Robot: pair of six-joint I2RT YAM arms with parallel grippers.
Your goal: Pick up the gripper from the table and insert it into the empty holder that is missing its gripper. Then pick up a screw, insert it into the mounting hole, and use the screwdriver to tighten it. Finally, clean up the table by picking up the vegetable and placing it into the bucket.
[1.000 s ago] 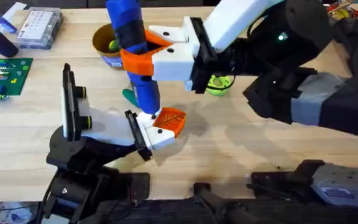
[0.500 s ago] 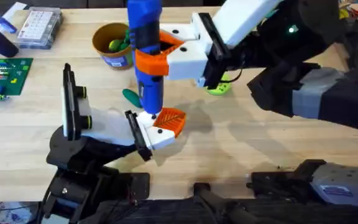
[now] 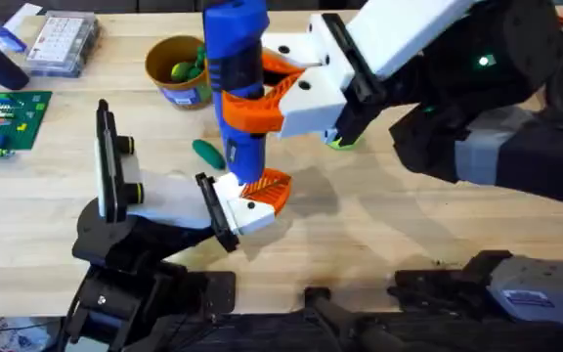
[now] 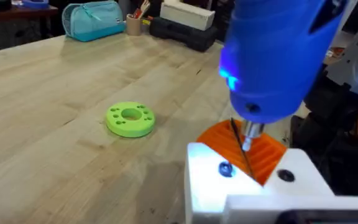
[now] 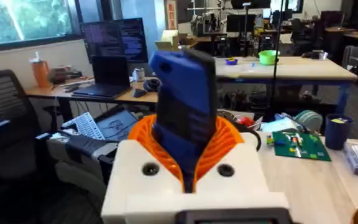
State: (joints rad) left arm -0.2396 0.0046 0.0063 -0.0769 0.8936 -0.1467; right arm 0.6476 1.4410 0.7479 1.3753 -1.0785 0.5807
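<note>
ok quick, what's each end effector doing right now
left end effector: closed
right end effector: closed, holding the thick bright-blue cylindrical power screwdriver

Overhead looks down and forward over the desk [image 3: 57,210]. Both wrist cameras sit close to the screwdriver [image 3: 238,88], seen in all views.

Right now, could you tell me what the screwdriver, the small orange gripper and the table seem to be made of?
The screwdriver looks like smooth, slightly glossy blue plastic with a thin bare-metal tip. The gripper looks like matte 3D-printed plastic, judging by its ribbed, slatted infill. The table shows pale wood grain in joined planks, probably sealed wood, though a laminate cannot be ruled out.
</note>
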